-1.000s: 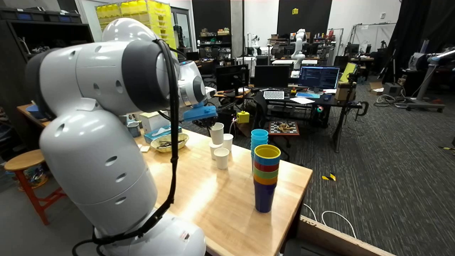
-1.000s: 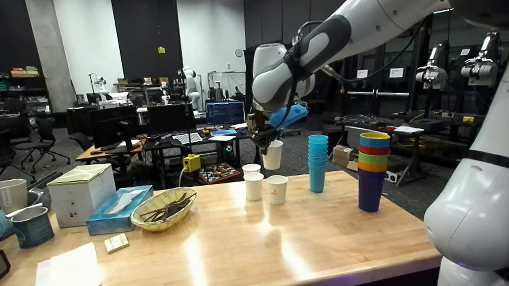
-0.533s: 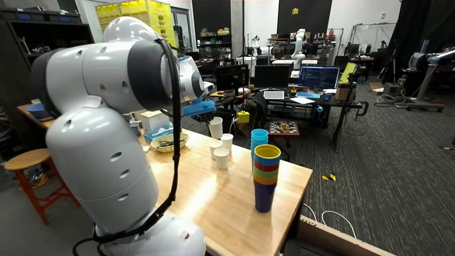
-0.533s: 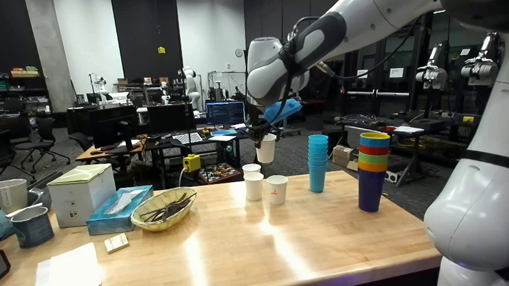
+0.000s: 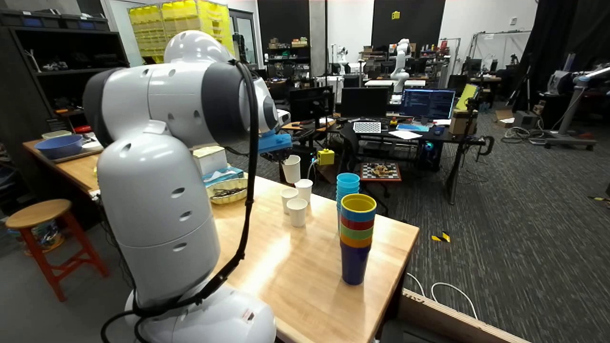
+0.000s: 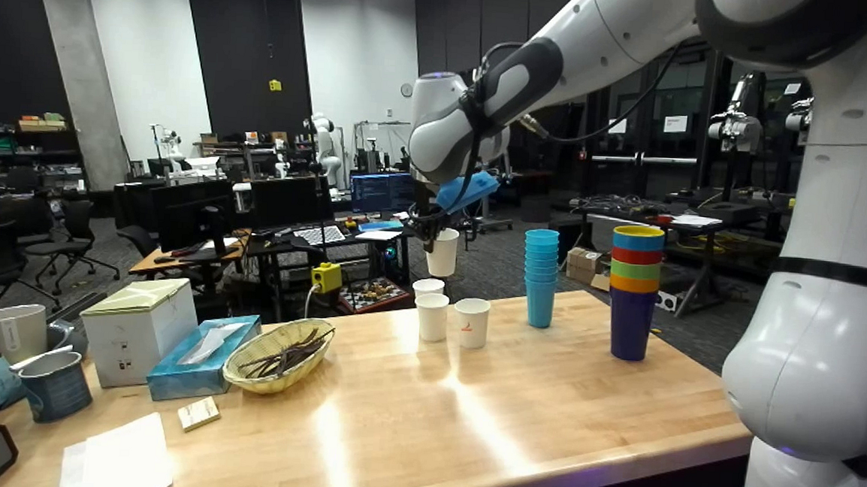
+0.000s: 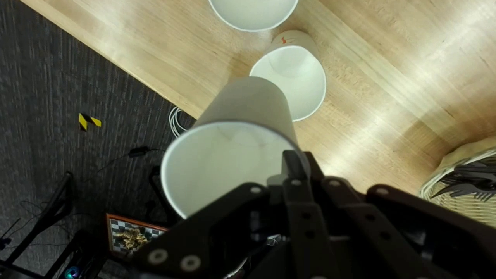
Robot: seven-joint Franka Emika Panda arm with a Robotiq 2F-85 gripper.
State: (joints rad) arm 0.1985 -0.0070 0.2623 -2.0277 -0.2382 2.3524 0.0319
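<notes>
hand [image 7: 301, 159]: pinching a cup [image 6: 443, 255] by the rim | cup: hangs pretty much upright, left of the fingers [image 7: 297, 193] in wrist view | three more cups [image 6: 473, 329] sit nearby, lower, on the surface [image 6: 567, 402]

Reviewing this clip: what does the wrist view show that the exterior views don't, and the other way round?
Wrist view only: the inner bottom of the held white cup, and one finger inside its rim.

Exterior views only: the light-blue cup stack, the multicoloured cup stack, the tissue box, and all three standing white cups; the wrist view shows two.

Shared: the gripper with the held white cup, the wicker basket of dark utensils, and the chessboard.
</notes>
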